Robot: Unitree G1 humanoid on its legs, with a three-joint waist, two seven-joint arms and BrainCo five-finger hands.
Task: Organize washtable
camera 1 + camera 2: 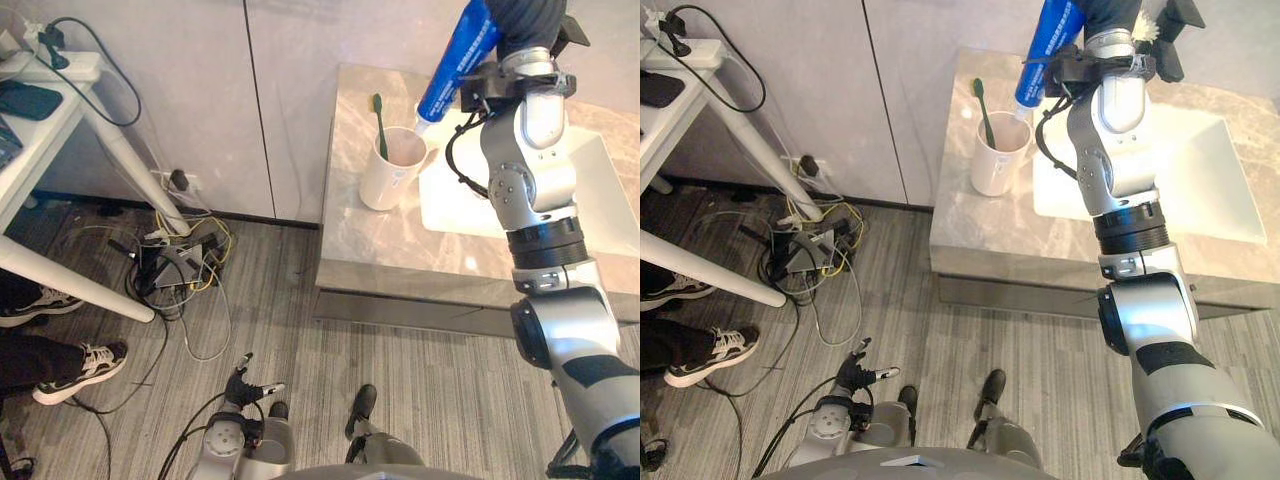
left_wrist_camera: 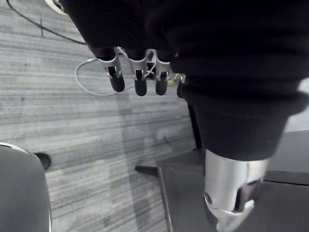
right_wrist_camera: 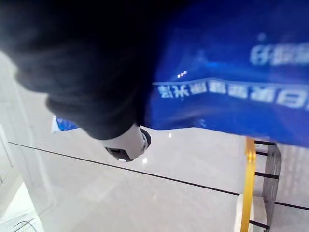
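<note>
My right hand (image 1: 527,18) is raised over the back of the marble washtable (image 1: 360,245), shut on a blue toothpaste tube (image 1: 458,55). The tube slants down, its white cap just above the rim of a white cup (image 1: 390,170). A green toothbrush (image 1: 380,125) stands in that cup, left of the white sink (image 1: 455,205). In the right wrist view the blue tube (image 3: 231,87) lies against the hand's dark cover (image 3: 72,63). My left hand (image 1: 243,386) hangs low over the floor, fingers (image 2: 140,82) relaxed and holding nothing.
A white table (image 1: 45,130) with a dark phone (image 1: 25,98) stands at the left. Tangled cables and a power strip (image 1: 175,262) lie on the floor by the wall. A person's shoes (image 1: 80,365) rest at the lower left.
</note>
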